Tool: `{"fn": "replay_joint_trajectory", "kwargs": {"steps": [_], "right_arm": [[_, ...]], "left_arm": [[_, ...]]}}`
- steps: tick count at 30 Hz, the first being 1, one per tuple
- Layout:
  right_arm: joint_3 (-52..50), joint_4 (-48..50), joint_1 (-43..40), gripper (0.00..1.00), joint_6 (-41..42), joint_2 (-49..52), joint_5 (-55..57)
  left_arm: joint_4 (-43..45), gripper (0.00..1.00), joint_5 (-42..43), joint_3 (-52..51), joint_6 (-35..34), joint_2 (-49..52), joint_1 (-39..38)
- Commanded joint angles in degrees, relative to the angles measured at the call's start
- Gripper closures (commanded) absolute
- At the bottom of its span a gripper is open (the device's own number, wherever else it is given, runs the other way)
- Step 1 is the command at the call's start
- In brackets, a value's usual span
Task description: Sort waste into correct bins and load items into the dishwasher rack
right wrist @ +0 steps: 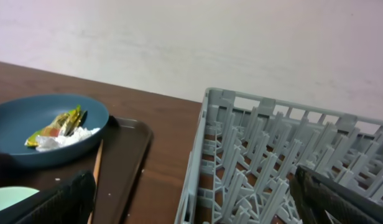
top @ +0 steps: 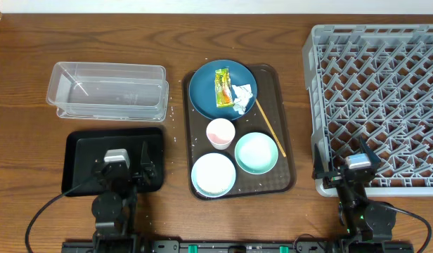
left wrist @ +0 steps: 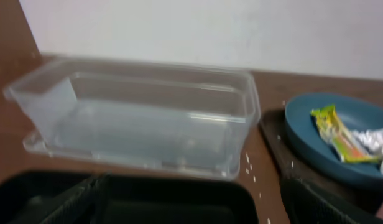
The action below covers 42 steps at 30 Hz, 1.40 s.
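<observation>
The blue dish on the brown serving tray holds the snack wrapper and the white tissue. The white-pink cup, mint bowl, white bowl and wooden stick also lie on that tray. Rice grains are scattered on the table beside it. The clear tub and black tray are at the left, the grey rack at the right. My left gripper is open over the black tray. My right gripper is open at the rack's front left corner.
The brown serving tray sits mid-table between the bins and the rack. A white wall runs behind the table's far edge. Black cables trail from both arm bases at the front edge.
</observation>
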Motion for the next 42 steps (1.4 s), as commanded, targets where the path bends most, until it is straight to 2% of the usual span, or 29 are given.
{"fn": "replay_joint_trajectory", "kwargs": {"steps": [1, 7, 14, 19, 22, 25, 29, 33, 42], "right_arm": [[1.33, 0.02, 0.48, 0.01, 2.64, -0.44, 2.43], [6.56, -0.24, 0.48, 0.01, 3.54, 3.13, 4.09], [18.97, -4.09, 0.48, 0.01, 3.52, 19.41, 5.46], [31.34, -12.87, 0.48, 0.01, 3.52, 34.73, 4.11], [39.93, -20.22, 0.48, 0.01, 3.43, 43.34, 3.50], [45.38, -24.22, 0.48, 0.01, 4.22, 48.17, 2.25], [47.95, -25.11, 0.48, 0.01, 4.59, 51.19, -2.71], [47.95, -24.46, 0.48, 0.01, 4.59, 51.39, -2.95], [47.93, -24.83, 0.48, 0.01, 6.23, 52.19, -2.93]], "left_arm": [[-1.33, 0.10, 1.18, 3.21, -2.25, 4.57, 0.33], [-5.73, 0.10, 3.19, 15.08, -2.23, 19.17, 0.33], [-15.08, 0.10, 8.20, 33.70, -2.23, 38.49, 0.33], [-29.77, 0.10, 13.75, 47.41, -2.23, 49.66, 0.33], [-41.83, 0.10, 13.97, 54.69, -2.19, 55.19, 0.35], [-47.60, 0.10, 12.20, 56.92, -2.21, 57.55, 0.35], [-49.44, 0.10, 11.23, 56.85, -2.21, 59.39, 0.35], [-49.24, 0.10, 11.72, 56.85, -2.25, 60.78, 0.33], [-39.82, 0.10, 14.64, 57.88, -2.27, 62.10, 0.17]]}}
